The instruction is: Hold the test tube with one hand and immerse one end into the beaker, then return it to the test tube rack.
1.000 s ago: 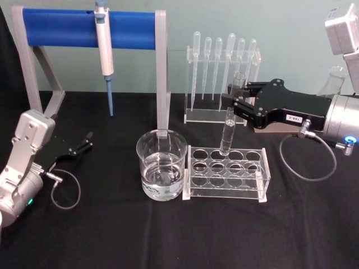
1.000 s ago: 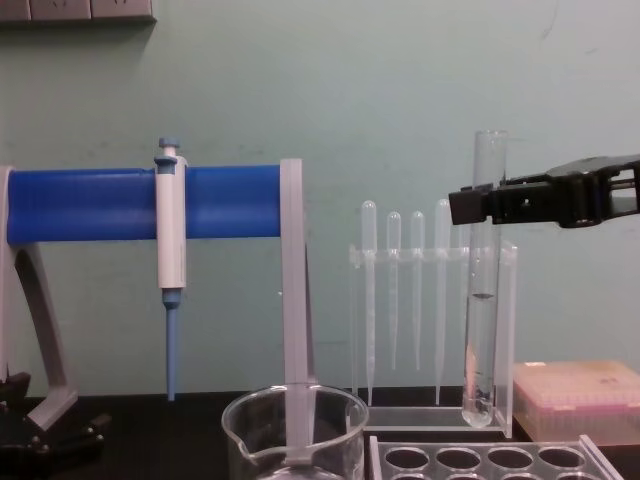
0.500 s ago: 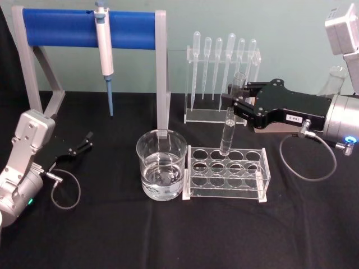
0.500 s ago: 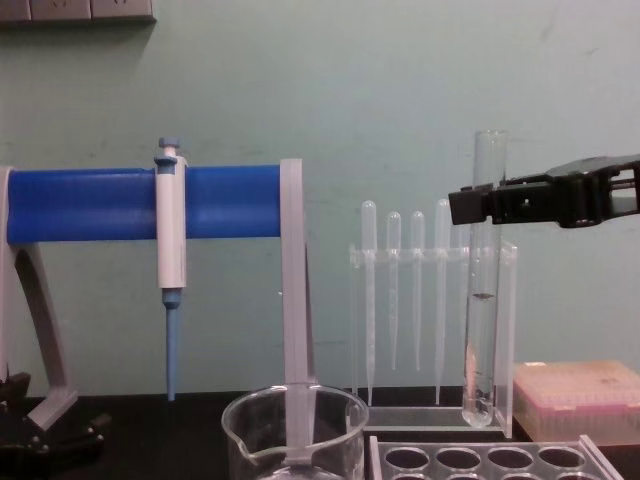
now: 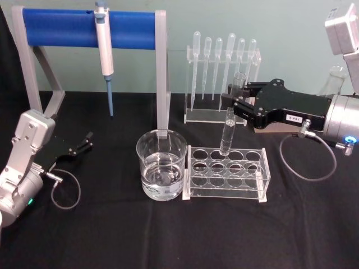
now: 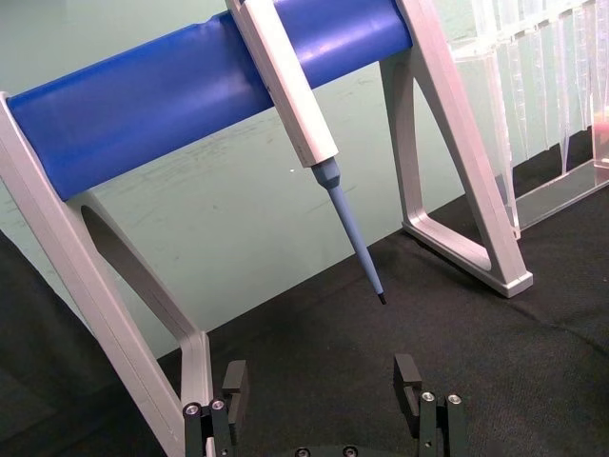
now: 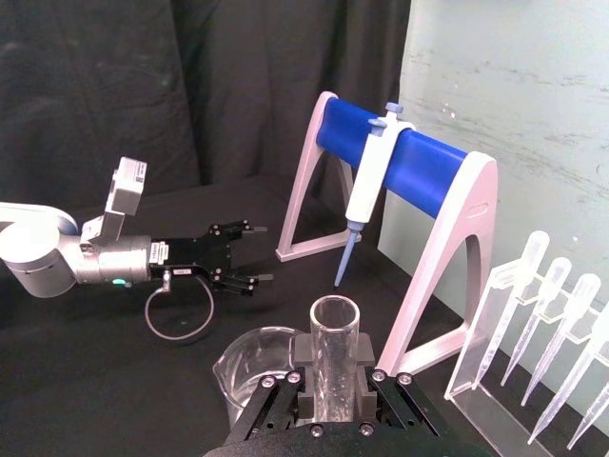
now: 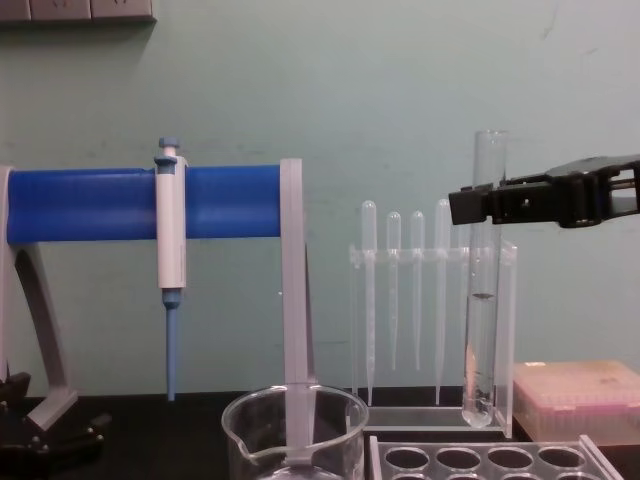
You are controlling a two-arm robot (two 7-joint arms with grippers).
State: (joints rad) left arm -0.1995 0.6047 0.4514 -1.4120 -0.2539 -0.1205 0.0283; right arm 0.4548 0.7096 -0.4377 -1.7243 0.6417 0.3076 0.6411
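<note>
My right gripper [image 5: 235,102] is shut on the test tube [image 5: 228,131], a clear glass tube held upright by its upper part. In the chest view the test tube [image 8: 482,330] hangs with its round bottom just above the clear tube rack [image 8: 480,458], and the right gripper [image 8: 470,204] grips it near the rim. The tube's open rim [image 7: 335,316] sits between the fingers in the right wrist view. The beaker [image 5: 161,164], wide and holding clear liquid, stands left of the rack, apart from the tube. My left gripper [image 5: 88,140] rests open at the far left of the table.
A blue-barred stand [image 5: 90,28] holds a white and blue pipettor [image 5: 104,50] at the back left. A clear rack of plastic pipettes [image 5: 221,78] stands behind the tube rack [image 5: 227,174]. A pink box [image 8: 580,400] sits at the right.
</note>
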